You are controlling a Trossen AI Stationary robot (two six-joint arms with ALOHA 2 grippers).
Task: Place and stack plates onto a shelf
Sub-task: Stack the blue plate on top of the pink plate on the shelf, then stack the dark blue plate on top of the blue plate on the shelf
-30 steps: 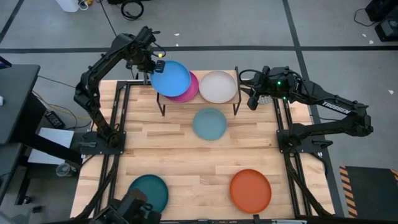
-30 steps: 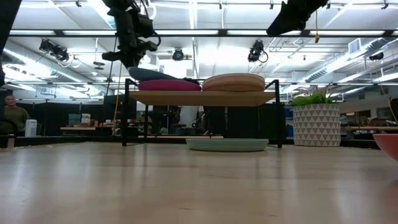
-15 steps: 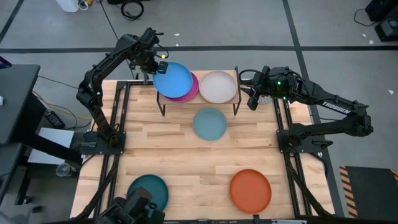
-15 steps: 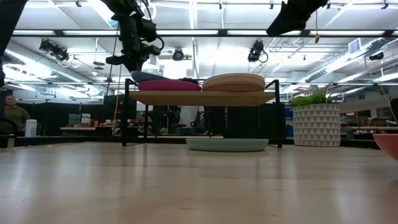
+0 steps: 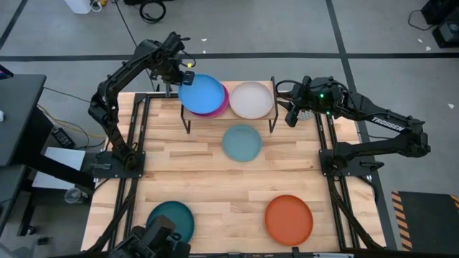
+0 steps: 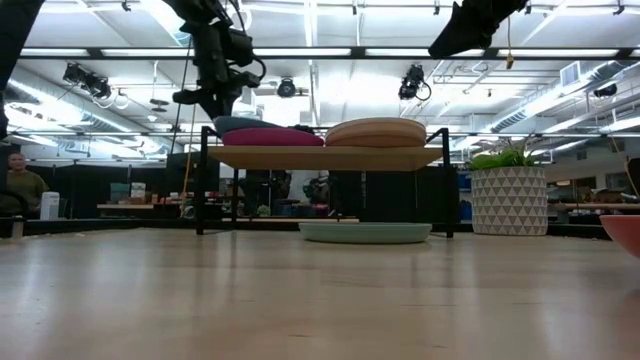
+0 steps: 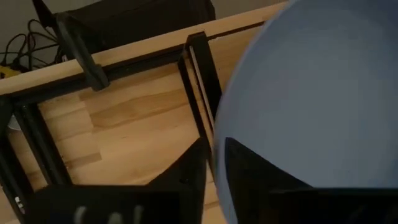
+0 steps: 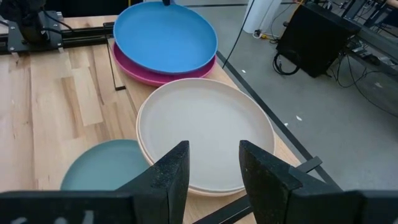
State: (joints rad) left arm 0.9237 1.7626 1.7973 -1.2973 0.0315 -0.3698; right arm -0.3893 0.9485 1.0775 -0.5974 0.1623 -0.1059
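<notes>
My left gripper (image 5: 180,74) is starting to open at the bright blue plate (image 5: 202,94), which sits over the magenta plate (image 5: 221,104) on the left half of the shelf (image 6: 325,156). In the low view the blue plate's rim (image 6: 234,123) shows just above the magenta plate (image 6: 272,136). The cream plate (image 5: 251,99) lies on the shelf's right half. The pale blue plate (image 5: 242,142) rests on the table in front of the shelf and partly under it. My right gripper (image 8: 211,174) is open and hovers off the shelf's right end. My left gripper is at the bright blue plate's rim on the far left side (image 7: 233,155), one finger (image 7: 261,180) on the upper face and the other beneath. It comes slanting down from the table's far left. The plate lies almost level on the magenta plate.
The dark teal plate (image 5: 171,221) and the orange plate (image 5: 289,218) lie near the table's near edge. Black frame rails (image 5: 140,136) run along both sides of the table. Bare wood (image 5: 215,179) shows at the middle of the table.
My left gripper has moved a little toward the table's right and down, and has begun to open. The bright blue plate has come down from a tilted position above the magenta plate until it sits lower and flatter on it.
</notes>
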